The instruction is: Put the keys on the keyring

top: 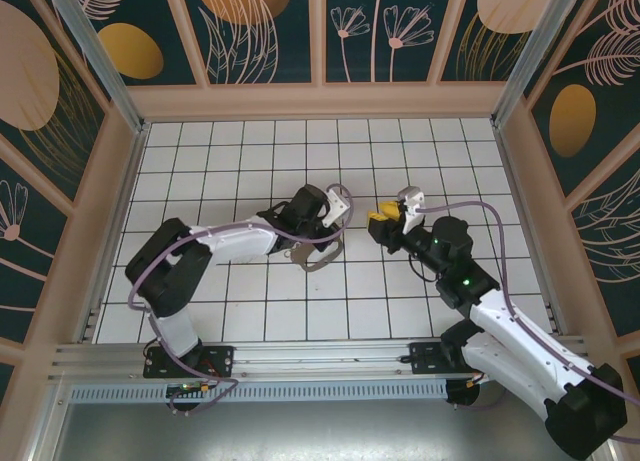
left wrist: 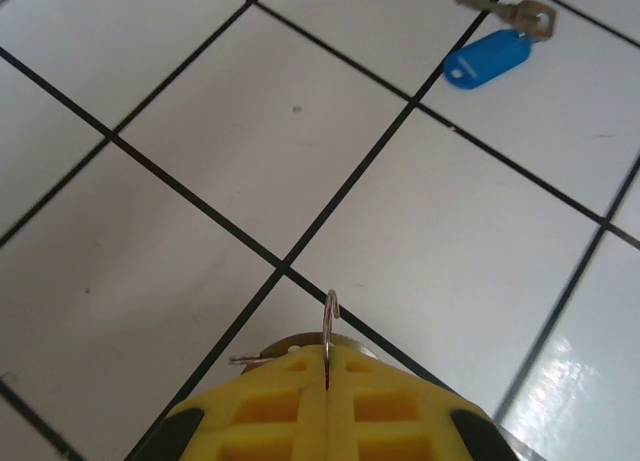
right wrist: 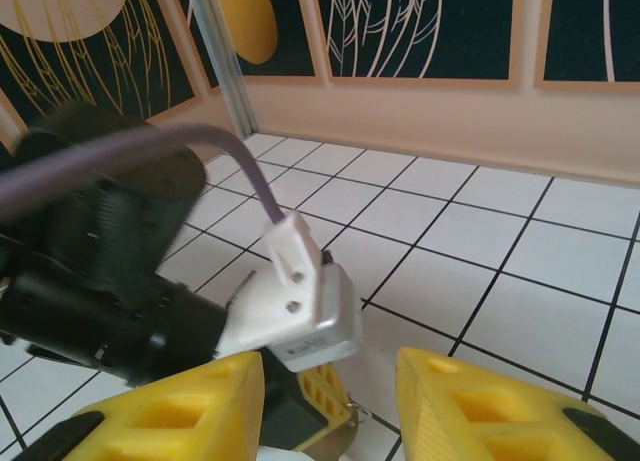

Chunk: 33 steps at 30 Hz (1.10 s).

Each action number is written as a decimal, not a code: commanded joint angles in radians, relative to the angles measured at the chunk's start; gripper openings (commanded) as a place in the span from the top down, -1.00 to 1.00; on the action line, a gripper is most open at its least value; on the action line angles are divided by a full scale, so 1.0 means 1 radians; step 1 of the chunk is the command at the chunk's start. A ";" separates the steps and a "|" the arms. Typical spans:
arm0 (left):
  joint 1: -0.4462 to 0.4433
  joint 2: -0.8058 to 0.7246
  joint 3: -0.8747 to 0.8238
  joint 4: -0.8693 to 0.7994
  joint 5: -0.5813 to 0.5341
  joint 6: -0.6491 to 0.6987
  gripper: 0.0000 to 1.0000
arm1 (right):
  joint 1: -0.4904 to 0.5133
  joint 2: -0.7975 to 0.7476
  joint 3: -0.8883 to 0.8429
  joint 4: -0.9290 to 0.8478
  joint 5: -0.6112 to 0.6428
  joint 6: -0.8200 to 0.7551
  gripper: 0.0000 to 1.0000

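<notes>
Yellow fingers [left wrist: 270, 411] of the left gripper [left wrist: 328, 369] are pressed together with no gap. A thin silvery ring of the keyring [left wrist: 329, 316] stands edge-on in the seam between them, its top arc poking out past the tips. A dull brass-coloured piece [left wrist: 300, 343] sits just under that ring against the fingertips, too cropped to identify.

From above, the left gripper is near the middle of the tiled table [top: 230, 161]. A brownish oval loop of the keyring sits directly under it, on the side toward the near edge. Whether the loop rests on the tiles or hangs just above them is hard to tell.

In the left wrist view the keys [left wrist: 487, 58] lie flat on the white tiles, well ahead of the closed fingertips and apart from the ring. They are a bright blue plastic tag with a short metal key beside it, and the key's blade crosses a dark grout line.

The right gripper [top: 381, 219] is just right of the table's middle, close beside the left wrist and pointing toward it. In its own view its two yellow fingers stand wide apart with nothing between them. The white camera housing [right wrist: 300, 316] of the left wrist is just beyond their tips.
</notes>
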State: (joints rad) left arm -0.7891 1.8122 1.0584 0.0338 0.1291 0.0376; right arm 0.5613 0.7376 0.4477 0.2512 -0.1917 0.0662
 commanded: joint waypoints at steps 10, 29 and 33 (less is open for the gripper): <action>0.024 0.101 0.044 0.018 0.091 -0.121 0.59 | -0.040 0.012 -0.006 0.015 0.010 0.000 0.19; 0.111 -0.444 -0.391 -0.078 -0.034 -0.490 -0.46 | -0.040 0.116 0.008 0.055 -0.070 0.009 -0.26; 0.111 -0.503 -0.476 -0.047 -0.071 -0.579 -0.79 | -0.037 0.113 0.001 0.057 -0.078 0.005 -0.32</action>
State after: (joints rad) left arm -0.6769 1.3392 0.6186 -0.0132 0.1005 -0.4305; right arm 0.5236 0.8555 0.4427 0.2596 -0.2447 0.0685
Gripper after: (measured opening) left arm 0.885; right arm 0.657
